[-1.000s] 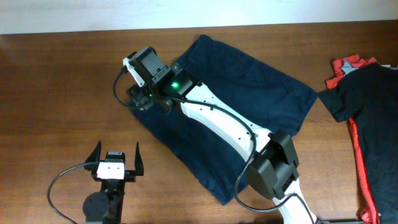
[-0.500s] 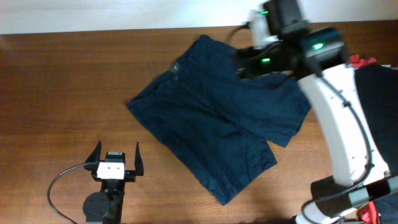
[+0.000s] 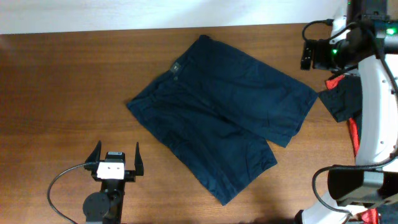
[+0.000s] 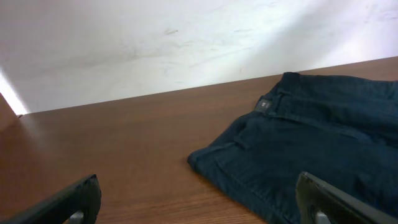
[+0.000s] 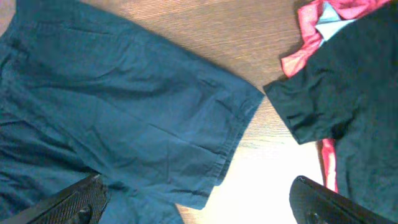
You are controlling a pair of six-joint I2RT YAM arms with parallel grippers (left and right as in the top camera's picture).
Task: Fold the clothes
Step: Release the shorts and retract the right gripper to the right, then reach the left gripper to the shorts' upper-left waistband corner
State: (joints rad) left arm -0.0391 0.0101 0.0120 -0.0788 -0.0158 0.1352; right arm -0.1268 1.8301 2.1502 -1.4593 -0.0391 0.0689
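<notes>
The dark navy shorts (image 3: 217,112) lie spread flat on the wooden table, waistband to the upper left and two legs to the lower right. They also show in the left wrist view (image 4: 311,137) and the right wrist view (image 5: 124,112). My left gripper (image 3: 115,155) is open and empty at the front left, apart from the shorts, with bare wood between its fingers (image 4: 199,208). My right gripper (image 3: 307,55) is open and empty, held above the table at the far right, over the hem of the upper leg (image 5: 199,205).
A black shirt (image 3: 367,93) and a red garment (image 3: 348,65) lie at the right edge, close to the shorts' hem; both show in the right wrist view, black shirt (image 5: 348,87), red garment (image 5: 314,25). A white wall (image 4: 186,43) borders the table's far side.
My right arm has swung from the waistband at the left across to the far right. The shorts now lie uncovered, with the upper leg spread out to the right. The left arm has not moved.
</notes>
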